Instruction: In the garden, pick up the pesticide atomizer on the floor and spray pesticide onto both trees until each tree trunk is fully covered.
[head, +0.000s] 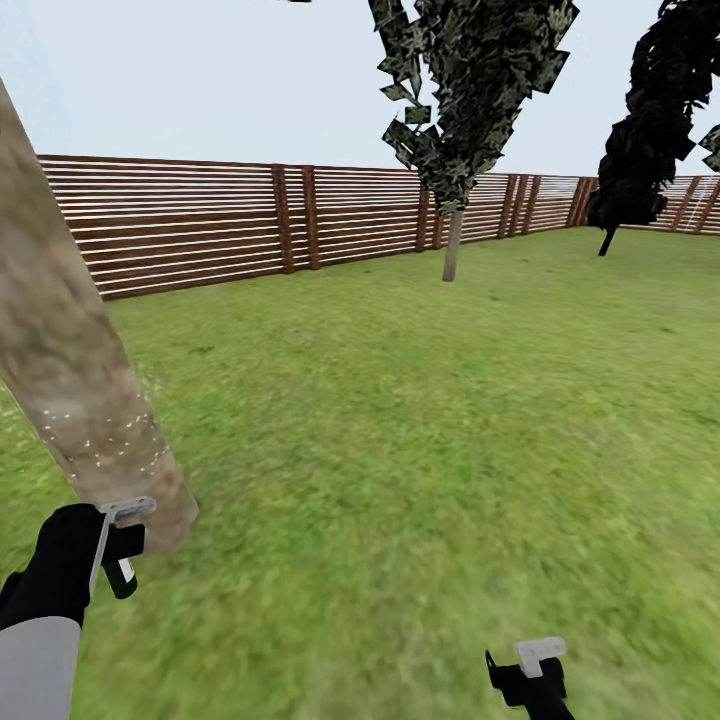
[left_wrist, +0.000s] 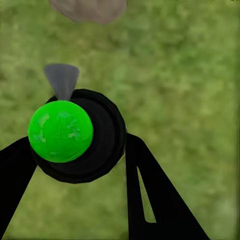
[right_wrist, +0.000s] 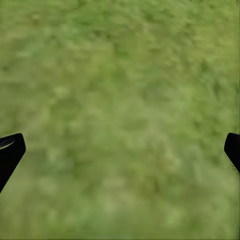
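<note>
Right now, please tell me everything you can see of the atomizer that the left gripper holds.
The pesticide atomizer sits between the fingers of the left gripper, which is closed around it. In the left wrist view it shows a glossy bright green round part set on a black round body, with a small grey cone-shaped nozzle aimed toward the tree trunk. It hangs over the grass beside the trunk's base. White specks dot the lower trunk.

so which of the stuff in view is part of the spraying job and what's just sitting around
Job:
- pesticide atomizer, held between the left gripper fingers
- near tree trunk, flecked with pale specks
- far tree by the fence

Just around:
- wooden fence
- dark column-shaped tree
- grass lawn
- right gripper, open
</note>
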